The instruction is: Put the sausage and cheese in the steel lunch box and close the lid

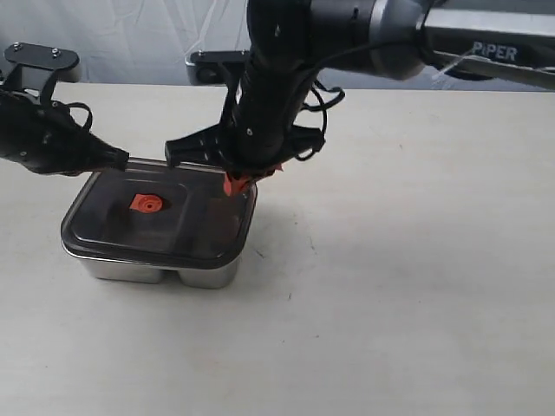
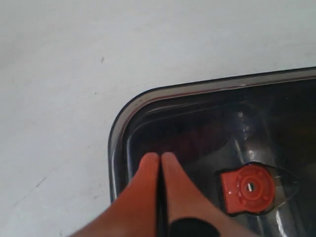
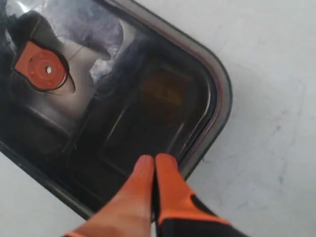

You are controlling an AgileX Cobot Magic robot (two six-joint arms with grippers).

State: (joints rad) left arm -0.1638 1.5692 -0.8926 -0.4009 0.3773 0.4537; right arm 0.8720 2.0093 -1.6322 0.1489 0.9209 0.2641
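Lid (image 1: 156, 212) sits on the lunch box (image 1: 160, 270). Left gripper (image 2: 160, 160) and right gripper (image 3: 154, 160) are both pinched fully closed, holding nothing, tips over separate lid corners.

Lab setup: bare white table (image 1: 416, 286), curtain backdrop (image 1: 130, 35).
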